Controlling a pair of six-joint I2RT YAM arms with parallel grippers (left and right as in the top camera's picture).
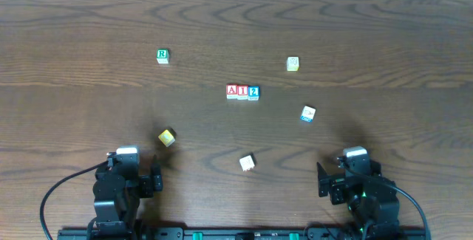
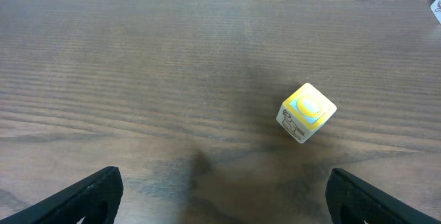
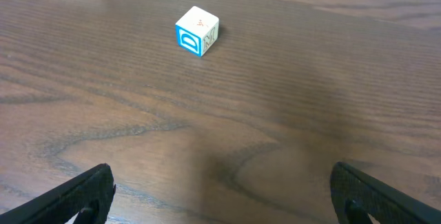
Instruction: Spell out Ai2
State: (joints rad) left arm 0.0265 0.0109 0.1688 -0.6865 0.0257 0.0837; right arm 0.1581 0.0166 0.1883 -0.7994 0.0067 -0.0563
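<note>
**8 blocks on the worktop, 3 of them lined up as A I 2**

There are 8 small letter blocks in all on the brown wood-grain worktop (image 1: 74, 85). 3 of them stand in 1 row, touching side to side: the A block (image 1: 232, 91), the I block (image 1: 242, 91) and the 2 block (image 1: 253, 92). The first 2 carry red characters and the third a blue one. This row lies well ahead of both claws, roughly midway between them.

The other 5 blocks lie loose and apart from each other. The yellow block (image 2: 306, 112) sits near the left claw (image 2: 224, 186), ahead of it and off to its right, turned corner-on. The R block (image 1: 162, 56), with a green letter, is far ahead of that claw. The blue block (image 3: 198, 31) sits ahead of the right claw (image 3: 222, 179) and slightly to its left, also turned at an angle. A pale block (image 1: 293, 63) lies further ahead on the same side, beyond the row. A white block (image 1: 247, 162) rests between the 2 claws, nearer to them than the row is.

Both claws have their fingers spread wide apart and hold nothing; only bare worktop lies between the tips of each. The yellow block sits between the left claw and the row, while the blue block lies close to the line from the right claw to the row.
</note>
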